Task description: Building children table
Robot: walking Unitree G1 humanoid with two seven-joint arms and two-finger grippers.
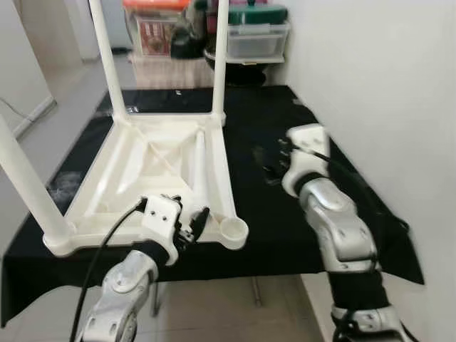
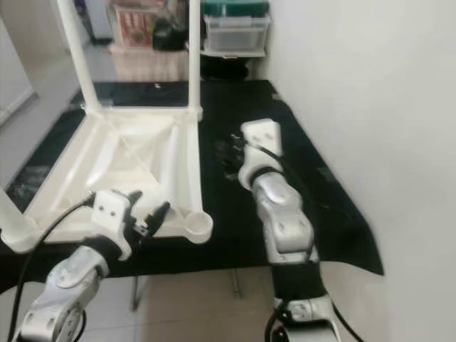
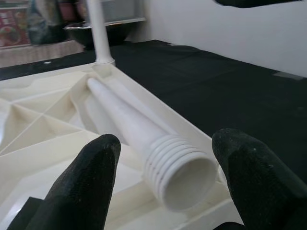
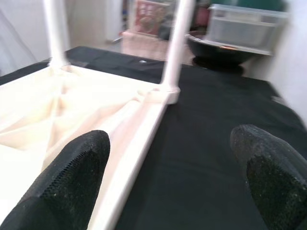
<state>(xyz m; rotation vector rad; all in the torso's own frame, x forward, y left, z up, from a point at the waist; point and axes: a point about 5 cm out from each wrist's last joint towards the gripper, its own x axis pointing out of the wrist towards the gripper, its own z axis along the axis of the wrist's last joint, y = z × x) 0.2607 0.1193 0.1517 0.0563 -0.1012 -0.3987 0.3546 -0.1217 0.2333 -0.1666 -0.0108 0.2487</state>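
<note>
The loose leg (image 3: 144, 139), light, stiff, smooth plastic lying inside the upturned top (image 1: 153, 160) on the black table (image 1: 285, 228), is best gripped behind its ribbed end, where the open left hand (image 3: 165, 191) straddles it, the right hand (image 1: 274, 160) empty.

Upturned table (image 2: 121, 160) (three legs fitted).

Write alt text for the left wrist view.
Two black fingers of the open left gripper flank the ribbed open end of a loose white table leg lying in the upturned white tabletop. Beyond, an upright leg stands at its corner on a black cloth.
</note>
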